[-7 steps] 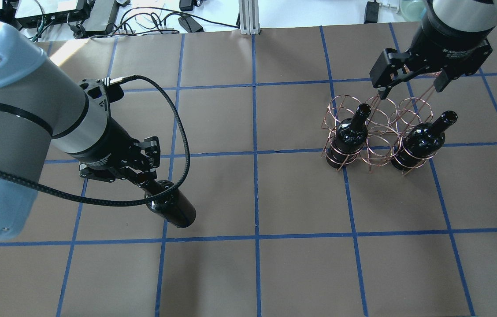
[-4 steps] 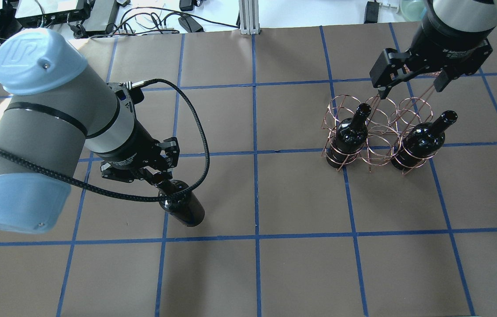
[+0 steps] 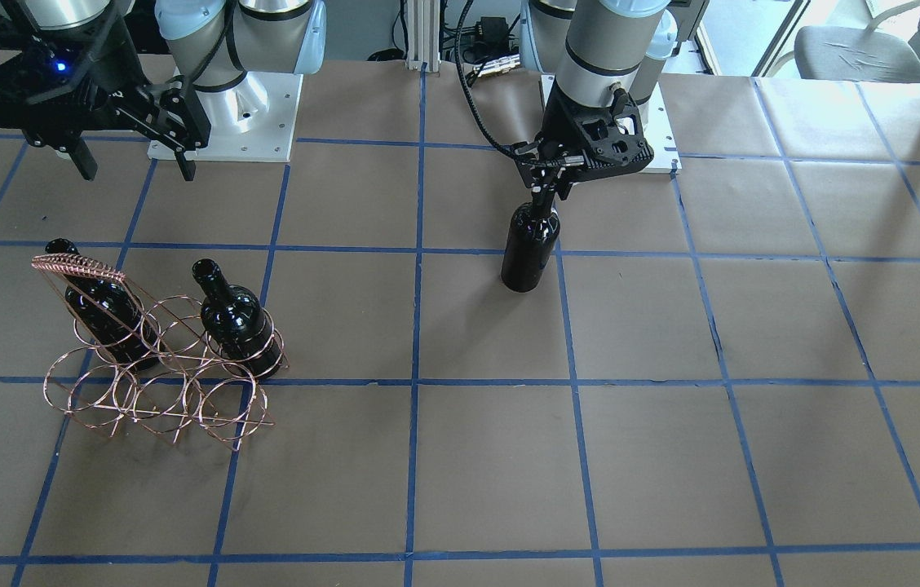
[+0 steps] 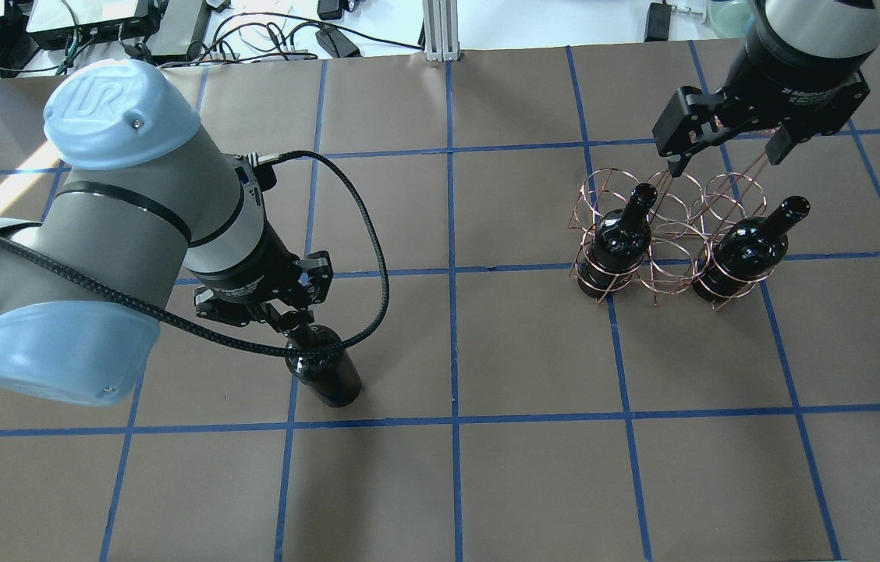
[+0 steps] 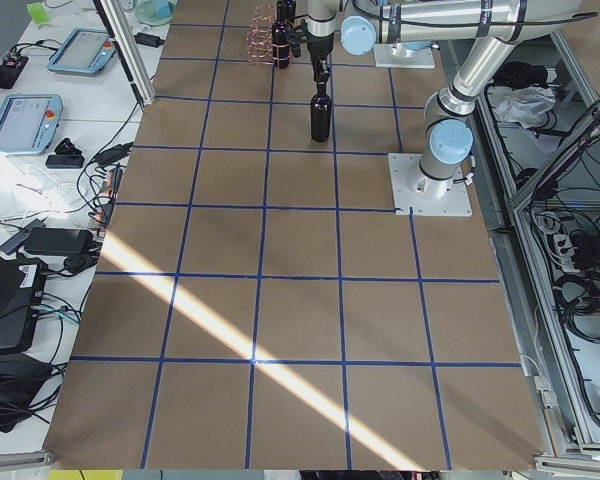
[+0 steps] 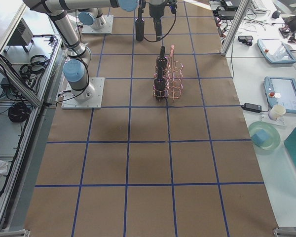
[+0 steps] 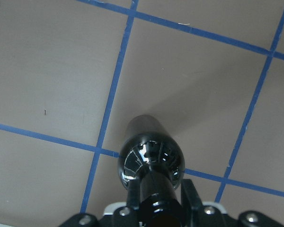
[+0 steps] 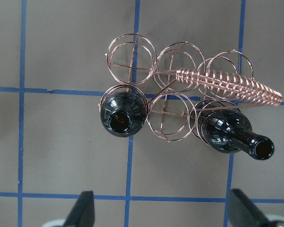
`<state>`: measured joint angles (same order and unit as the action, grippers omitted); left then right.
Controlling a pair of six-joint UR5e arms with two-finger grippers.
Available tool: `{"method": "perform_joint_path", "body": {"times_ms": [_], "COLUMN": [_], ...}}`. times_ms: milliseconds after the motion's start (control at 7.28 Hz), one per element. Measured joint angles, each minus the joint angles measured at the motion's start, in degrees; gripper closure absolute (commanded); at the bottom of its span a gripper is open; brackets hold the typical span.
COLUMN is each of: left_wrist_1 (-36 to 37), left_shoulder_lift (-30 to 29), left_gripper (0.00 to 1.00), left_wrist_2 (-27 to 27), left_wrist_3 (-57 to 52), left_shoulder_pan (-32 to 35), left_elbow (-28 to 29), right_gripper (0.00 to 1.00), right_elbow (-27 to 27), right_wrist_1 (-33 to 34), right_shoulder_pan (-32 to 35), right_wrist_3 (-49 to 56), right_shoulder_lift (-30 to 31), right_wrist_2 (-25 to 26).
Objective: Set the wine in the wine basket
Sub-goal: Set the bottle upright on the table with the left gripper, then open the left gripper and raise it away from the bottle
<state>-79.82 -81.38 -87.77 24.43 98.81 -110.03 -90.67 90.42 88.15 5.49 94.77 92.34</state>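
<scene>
Your left tool (image 4: 293, 318) is pinching the wine (image 4: 324, 373) by its neck. The wine is upright and well apart from the basket (image 3: 78, 265), on the left arm's side. A neck grip probably leaves the body free to drop straight into a ring. Whether its base is off the worktop (image 4: 534, 484) I cannot tell. A second bottle (image 8: 124, 114) and a third bottle (image 8: 225, 135) fill the end rings of the basket's row nearer the robot, so the ring between them and the far row are free. Your right tool (image 4: 727, 156) hangs spread above the basket's handle, likely there to steady it.
</scene>
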Motion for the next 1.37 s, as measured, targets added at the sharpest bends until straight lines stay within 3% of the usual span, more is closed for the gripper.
{"method": "perform_joint_path", "body": {"times_ms": [275, 412, 550, 687, 824, 962, 1374], "left_wrist_1": [0.01, 0.0, -0.02, -0.03, -0.05, -0.05, -0.14], "left_shoulder_lift": [-0.01, -0.03, -0.04, -0.03, -0.01, 0.02, -0.32], "left_gripper": [0.75, 0.57, 0.56, 0.25, 0.07, 0.0, 0.0], "left_wrist_2": [0.29, 0.38, 0.66, 1.27, 1.81, 1.97, 1.59], "left_wrist_3": [0.04, 0.07, 0.04, -0.09, -0.25, -0.29, -6.1], "left_shoulder_pan": [0.05, 0.06, 0.09, 0.12, 0.14, 0.13, -2.26], "left_elbow": [0.13, 0.14, 0.13, 0.14, 0.15, 0.34, 5.25], "right_gripper": [0.0, 0.0, 0.0, 0.0, 0.0, 0.0, 0.0], "right_elbow": [-0.03, -0.03, -0.06, -0.09, -0.1, -0.1, -0.04], "right_wrist_1": [-0.25, -0.33, -0.4, -0.51, -0.68, -0.88, -1.74], "right_shoulder_pan": [0.0, 0.0, 0.0, 0.0, 0.02, 0.06, 0.25], "right_wrist_3": [-0.03, -0.04, -0.04, -0.04, -0.04, -0.04, -0.09], "right_shoulder_lift": [0.07, 0.07, 0.07, 0.08, 0.12, 0.16, 0.57], "right_wrist_2": [-0.16, -0.28, -0.27, -0.2, -0.18, -0.14, -0.47]}}
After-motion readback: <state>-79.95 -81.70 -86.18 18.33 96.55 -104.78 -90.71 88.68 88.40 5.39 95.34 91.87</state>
